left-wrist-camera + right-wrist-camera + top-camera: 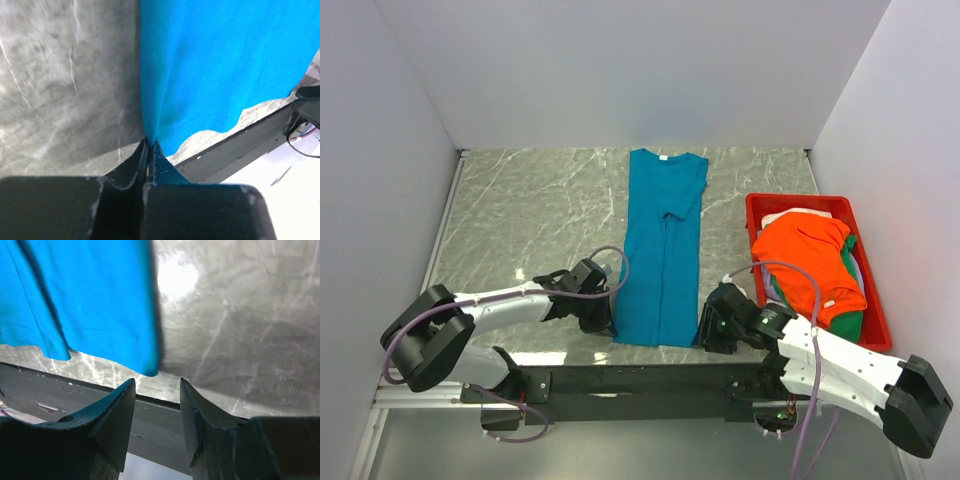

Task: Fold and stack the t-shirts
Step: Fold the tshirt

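1. Left gripper (604,316) and right gripper (706,333) flank the near hem of the teal t-shirt (662,250), which lies lengthwise on the surface (540,210), collar far. An orange t-shirt (810,255) is heaped in the red bin (798,201).
2. Left wrist: fingers pressed together, pinching the hem corner.
3. Right wrist: fingers spread, the corner just beyond them.

A robot lab cell — plain white walls (620,70) boxing a marble-look table (530,210).

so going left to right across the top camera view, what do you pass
left gripper → teal-blue t-shirt → right gripper → red plastic bin
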{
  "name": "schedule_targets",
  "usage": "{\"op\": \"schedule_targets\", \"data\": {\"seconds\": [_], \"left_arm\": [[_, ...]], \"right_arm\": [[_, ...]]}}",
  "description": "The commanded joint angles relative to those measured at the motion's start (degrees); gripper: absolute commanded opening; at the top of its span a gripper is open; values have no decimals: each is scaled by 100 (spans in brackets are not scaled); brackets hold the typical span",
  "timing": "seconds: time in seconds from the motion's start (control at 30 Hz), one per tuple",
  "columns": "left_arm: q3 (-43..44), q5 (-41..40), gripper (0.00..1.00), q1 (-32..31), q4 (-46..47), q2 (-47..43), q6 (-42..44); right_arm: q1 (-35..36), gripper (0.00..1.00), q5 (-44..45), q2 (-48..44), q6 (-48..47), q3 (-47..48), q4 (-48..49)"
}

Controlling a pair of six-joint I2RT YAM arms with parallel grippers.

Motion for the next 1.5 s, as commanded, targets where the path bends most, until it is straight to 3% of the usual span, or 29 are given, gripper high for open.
{"op": "schedule_targets", "data": {"seconds": [0.0, 0.57, 0.6, 0.63, 0.73, 1.13, 1.3, 1.47], "left_arm": [[-135, 126, 1, -87, 17, -239, -118], [-215, -32, 1, -280, -1, -397, -286], [-188, -40, 1, -280, -18, -432, -277], [-179, -32, 1, -280, -62, -450, -277], [-153, -41, 1, -298, -159, -572, -277], [-250, -119, 1, -535, -291, -1126, -523], [575, -592, 1, -457, -658, -688, -164], [1856, -718, 1, 61, -687, 128, 329]], "right_arm": [[-82, 48, -262, -377, 310, -263, 41], [-99, 41, -218, 9, 609, -607, 982], [-108, 38, -236, 9, 557, -590, 965], [-108, 26, -271, 9, 530, -563, 869], [-108, 1, -315, -114, 320, -397, 501], [-29, 0, -509, -984, 21, -203, -248], [-108, 0, 236, -748, -208, 376, -74], [-608, 0, 731, 350, -839, 1246, 506]]}}
